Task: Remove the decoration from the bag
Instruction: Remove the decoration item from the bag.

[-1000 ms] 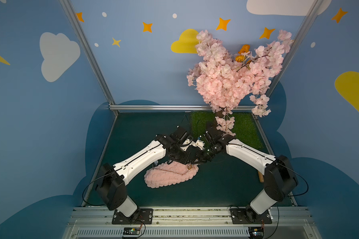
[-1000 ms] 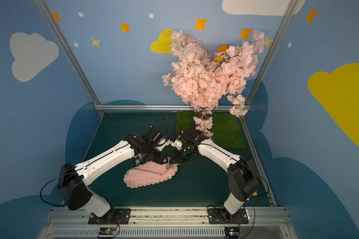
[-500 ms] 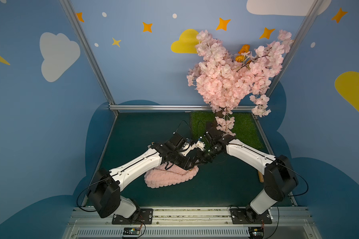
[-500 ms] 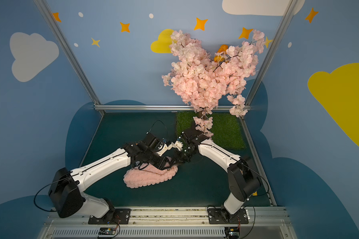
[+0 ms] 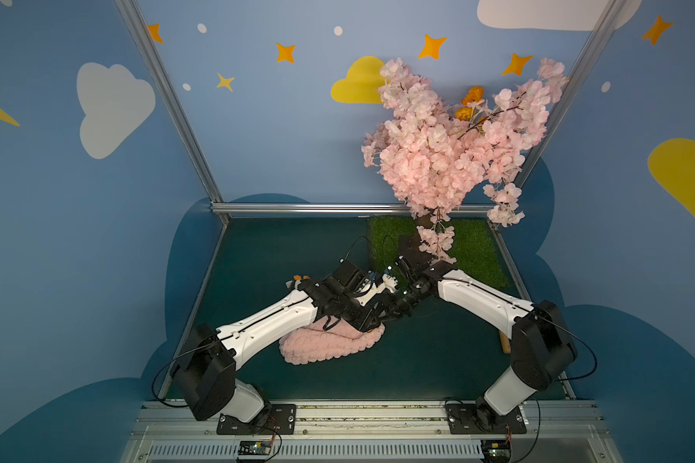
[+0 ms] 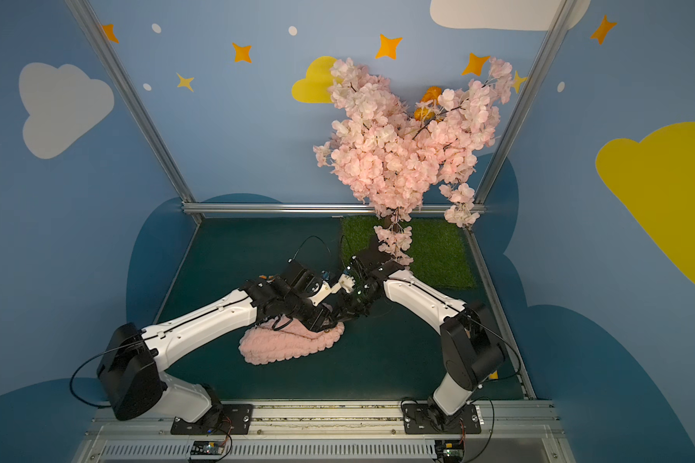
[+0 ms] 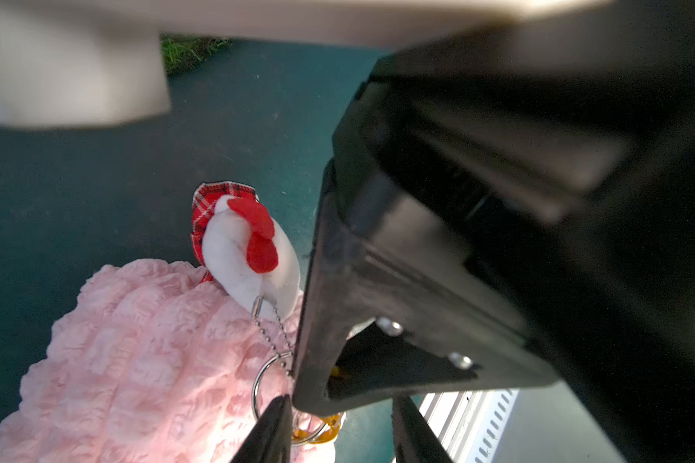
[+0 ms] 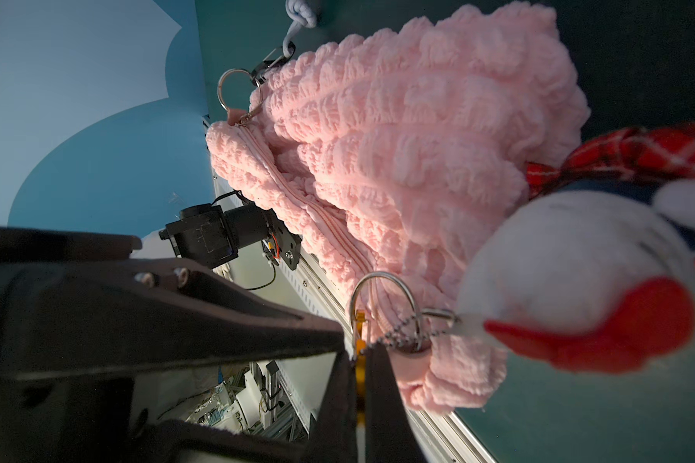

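Pinching at the metal ring (image 8: 383,274) on the zip end of the bag (image 5: 326,348), the right gripper (image 8: 360,356) has its jaws pressed together on a thin yellow clip (image 8: 360,332), and the bead chain (image 8: 396,332) runs right up to their tips. From the ring the chain leads straight out to the chicken plush (image 7: 249,256), which rests at the bag's edge, mostly on the dark green floor (image 7: 97,180). The left gripper (image 7: 340,417) sits just beside the ring, opposite the plush, fingers spread and clamping nothing visible. The right arm is nearer the link, so the freeing pull probably follows the chain's line, away from the ring.
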